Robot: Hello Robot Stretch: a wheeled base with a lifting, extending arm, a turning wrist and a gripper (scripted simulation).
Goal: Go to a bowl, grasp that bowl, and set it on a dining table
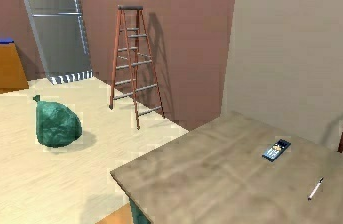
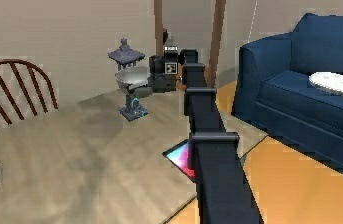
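Your arm (image 2: 215,135) reaches over the dining table (image 2: 69,145), probably for placement; you cannot tell whether the jaws hold the pale bowl (image 2: 131,74) at them.

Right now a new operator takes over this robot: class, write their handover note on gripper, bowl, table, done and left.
Gripper: reaches across the dining table, at a pale bowl-like shape by a grey lantern statue; cannot tell whether it holds anything.
Also: a white dish lies on the blue sofa.
Done: robot is at the table.
Left: confirm the bowl rests on the table.
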